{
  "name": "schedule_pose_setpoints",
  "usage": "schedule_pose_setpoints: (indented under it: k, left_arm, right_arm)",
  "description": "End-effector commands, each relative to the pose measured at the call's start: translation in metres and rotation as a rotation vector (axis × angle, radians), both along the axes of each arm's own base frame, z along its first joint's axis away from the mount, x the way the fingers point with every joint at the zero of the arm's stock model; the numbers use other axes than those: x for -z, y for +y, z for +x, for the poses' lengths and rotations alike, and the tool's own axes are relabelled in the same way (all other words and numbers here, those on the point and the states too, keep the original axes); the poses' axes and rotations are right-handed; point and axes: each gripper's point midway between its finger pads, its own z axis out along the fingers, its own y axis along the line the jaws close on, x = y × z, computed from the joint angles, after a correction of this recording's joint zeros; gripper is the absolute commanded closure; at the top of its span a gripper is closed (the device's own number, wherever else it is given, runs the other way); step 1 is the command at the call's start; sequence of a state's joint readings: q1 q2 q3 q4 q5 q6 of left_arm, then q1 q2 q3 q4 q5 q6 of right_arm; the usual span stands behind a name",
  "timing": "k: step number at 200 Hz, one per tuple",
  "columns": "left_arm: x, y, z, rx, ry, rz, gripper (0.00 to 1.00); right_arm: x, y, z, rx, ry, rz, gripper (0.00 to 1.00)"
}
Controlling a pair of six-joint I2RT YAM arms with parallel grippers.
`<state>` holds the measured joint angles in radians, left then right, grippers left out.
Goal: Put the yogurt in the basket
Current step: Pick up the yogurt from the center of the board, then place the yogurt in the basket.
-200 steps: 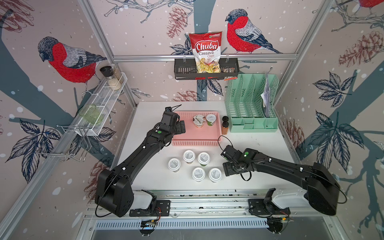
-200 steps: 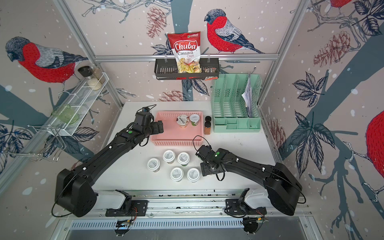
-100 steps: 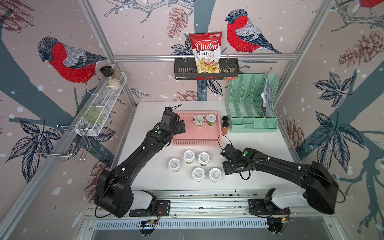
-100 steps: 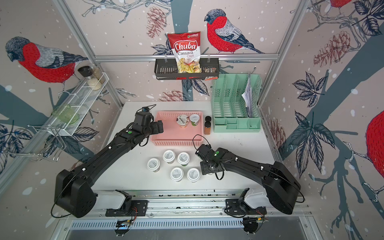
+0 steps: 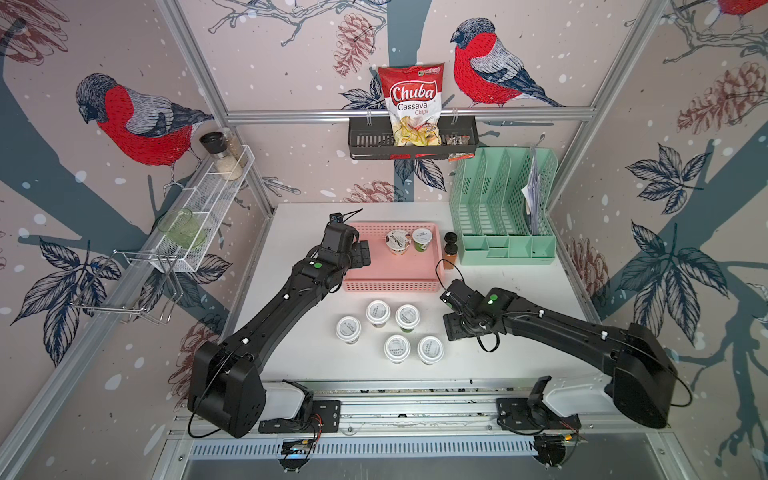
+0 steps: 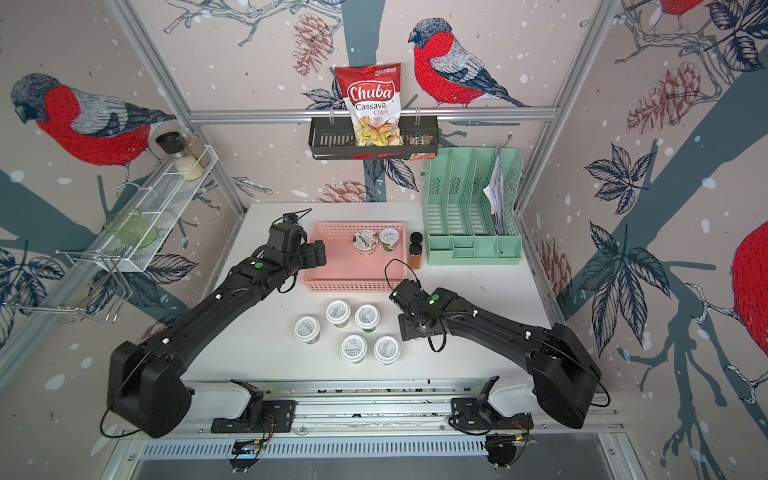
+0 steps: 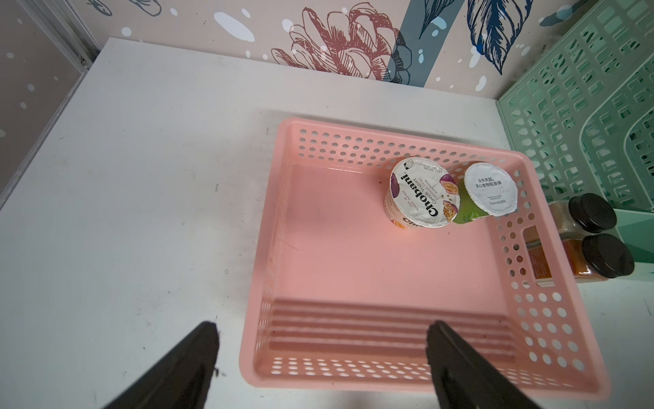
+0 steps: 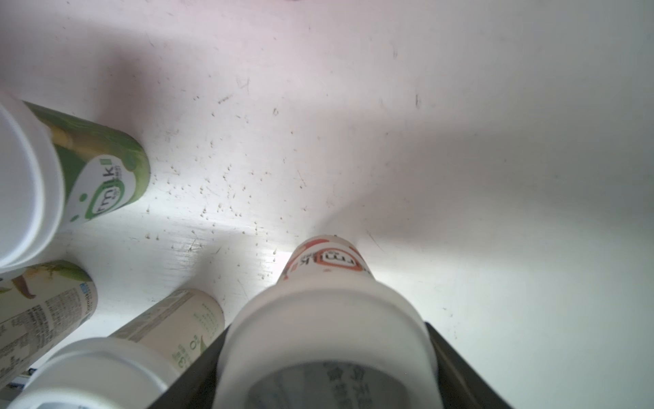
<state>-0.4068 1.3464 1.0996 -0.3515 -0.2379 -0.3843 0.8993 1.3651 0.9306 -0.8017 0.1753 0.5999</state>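
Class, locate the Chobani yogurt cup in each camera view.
In a top view: Chobani cup in the pink basket, far half.
In a top view: the same place.
Left wrist: by the basket's far wall.
Right wrist: not in it.
Landmark: green cup beside it.

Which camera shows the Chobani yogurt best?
The left wrist view: the Chobani yogurt sits close and large in the pink basket, its lid print readable. Both top views show it only as a small cup in the basket. The right wrist view does not show it.
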Motion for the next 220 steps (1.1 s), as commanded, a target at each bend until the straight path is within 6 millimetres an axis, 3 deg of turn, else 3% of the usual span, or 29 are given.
schedule_pose_setpoints:
  k: [1, 59, 128, 165, 220]
  left_arm:
    - [-0.004, 0.001, 0.0, 0.005, -0.014, 0.014, 0.05]
    - [-0.007, 0.003, -0.001, -0.003, -0.022, 0.017, 0.05]
    - [-0.011, 0.008, 0.0, -0.023, -0.039, 0.032, 0.04]
    - [-0.012, 0.01, 0.001, -0.028, -0.043, 0.036, 0.04]
    - [-0.011, 0.012, 0.002, -0.032, -0.04, 0.032, 0.04]
  right_arm:
    - [-0.014, -0.005, 0.006, -0.018, -0.012, -0.031, 0.23]
    - [-0.067, 0.017, 0.046, -0.055, -0.066, 0.002, 0.24]
    - [-0.095, 0.061, 0.112, -0.118, -0.112, 0.04, 0.25]
    - [-0.093, 0.085, 0.147, -0.156, -0.114, 0.039, 0.25]
    - [-0.071, 0.101, 0.194, -0.149, -0.117, 0.033, 0.25]
